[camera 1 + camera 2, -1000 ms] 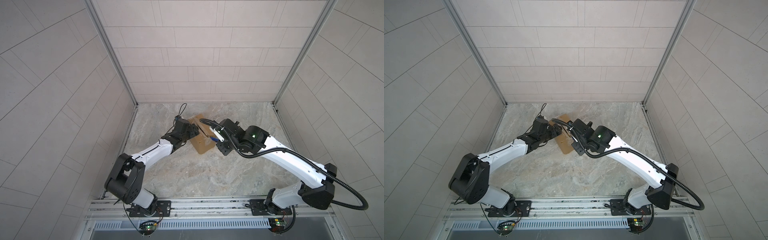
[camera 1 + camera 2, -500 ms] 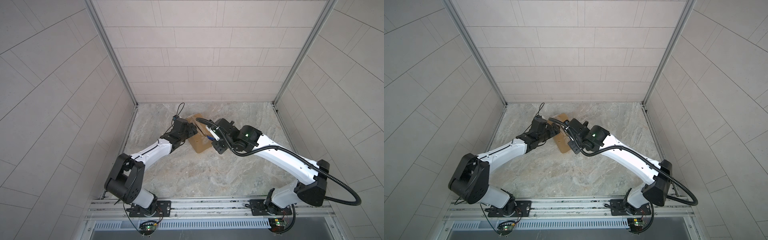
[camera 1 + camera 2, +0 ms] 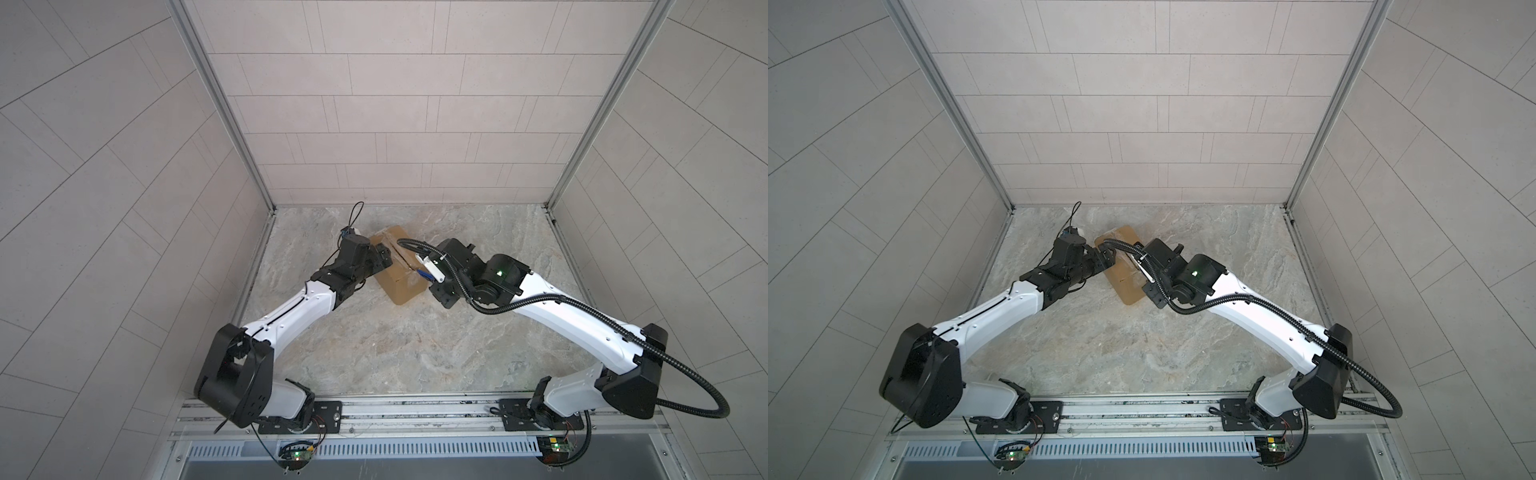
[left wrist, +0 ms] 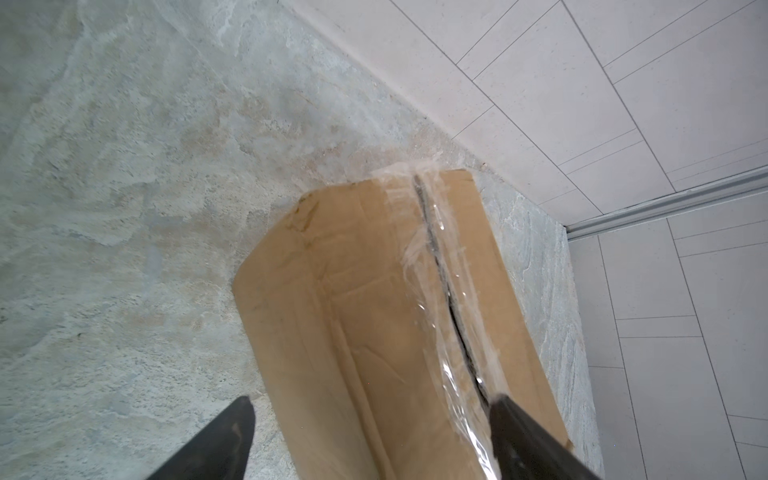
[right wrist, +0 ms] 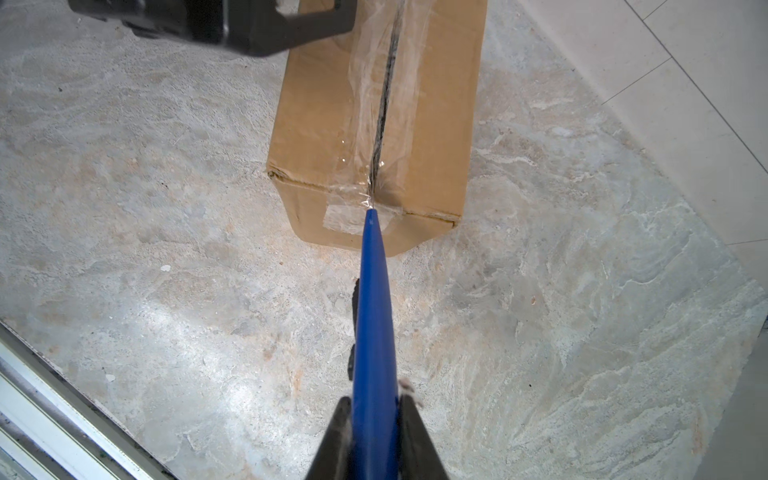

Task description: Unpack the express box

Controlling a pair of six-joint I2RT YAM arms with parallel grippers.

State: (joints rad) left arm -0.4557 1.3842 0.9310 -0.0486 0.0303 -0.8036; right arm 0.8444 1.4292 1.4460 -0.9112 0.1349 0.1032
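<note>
The express box (image 3: 400,279) (image 3: 1124,279), a brown carton, lies on the stone floor near the back. Clear tape runs along its top seam (image 4: 432,241), which shows as a dark slit. My left gripper (image 4: 372,399) (image 3: 383,260) is open wide. One finger (image 4: 523,436) rests over the box top at the seam, and the other finger (image 4: 224,440) is beside the box above the floor. My right gripper (image 5: 374,399) (image 3: 432,277) is shut on a blue utility knife (image 5: 374,316). The knife's tip touches the taped end edge of the box (image 5: 328,124) at the seam.
The tiled back wall (image 4: 540,83) stands just behind the box, and the side walls close in the floor. A metal rail (image 5: 62,415) runs along the front edge. The right arm's black cable (image 3: 419,247) loops over the box.
The right arm's wrist has shifted slightly left toward the box, knife still in the grip. The left gripper has drawn back a little to the left, and the box has shifted slightly left and back.
</note>
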